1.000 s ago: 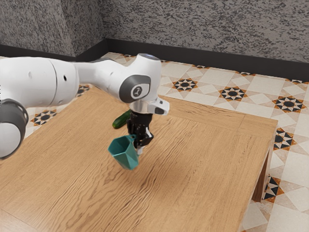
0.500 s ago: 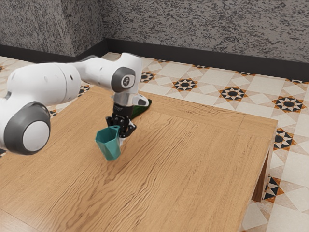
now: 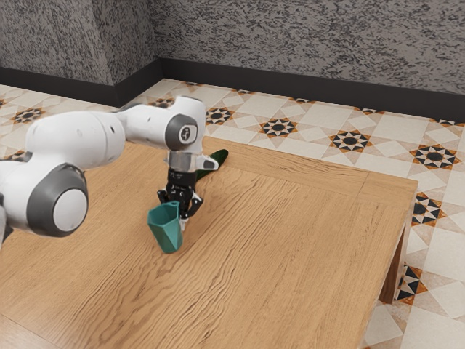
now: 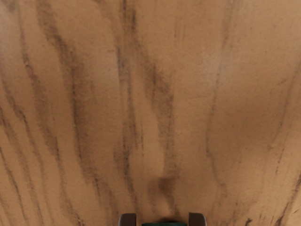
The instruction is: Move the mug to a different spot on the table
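I am at the set-down step. My hand [image 3: 181,211] is clenched on the mug [image 3: 165,228], pinching its wall at the rim, left of centre in the exterior view and low over the counter [image 3: 305,247]. The mug hangs tilted, with its narrow base at or just above the wood; I cannot tell whether it touches.

The next move, I judge, calls for a slow, short descent until the base bears. Some levelling would stop it tipping, and then I can release and lift straight away.

The mug is teal and faceted, with flat angular planes tapering downward. It looks hard and smooth, so likely slippery in a pinch. The counter is pale matte wood with long dark grain streaks. In the wrist view my fingertips [image 4: 128,219] flank a teal sliver. A dark green cucumber [image 3: 216,157] lies behind my arm, near the counter's far edge.
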`<state>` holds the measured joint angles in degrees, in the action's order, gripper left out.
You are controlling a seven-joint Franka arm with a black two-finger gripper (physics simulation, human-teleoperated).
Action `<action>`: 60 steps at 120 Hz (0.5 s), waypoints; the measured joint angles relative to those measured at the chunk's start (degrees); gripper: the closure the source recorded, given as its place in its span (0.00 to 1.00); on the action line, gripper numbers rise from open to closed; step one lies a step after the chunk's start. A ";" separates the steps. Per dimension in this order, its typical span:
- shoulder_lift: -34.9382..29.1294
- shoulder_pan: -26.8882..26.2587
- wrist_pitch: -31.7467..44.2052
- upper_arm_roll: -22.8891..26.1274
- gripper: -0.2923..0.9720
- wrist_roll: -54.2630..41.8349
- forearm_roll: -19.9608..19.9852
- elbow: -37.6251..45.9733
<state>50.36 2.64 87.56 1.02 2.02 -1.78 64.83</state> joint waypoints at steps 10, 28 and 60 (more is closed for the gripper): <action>0.28 0.01 -0.02 0.00 0.85 0.33 -0.07 -0.02; 0.75 0.08 0.10 -0.07 0.84 0.83 -0.19 -0.02; 1.11 0.90 0.39 0.31 0.65 1.43 0.61 -0.03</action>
<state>51.48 3.54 87.95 1.33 3.45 -1.17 64.80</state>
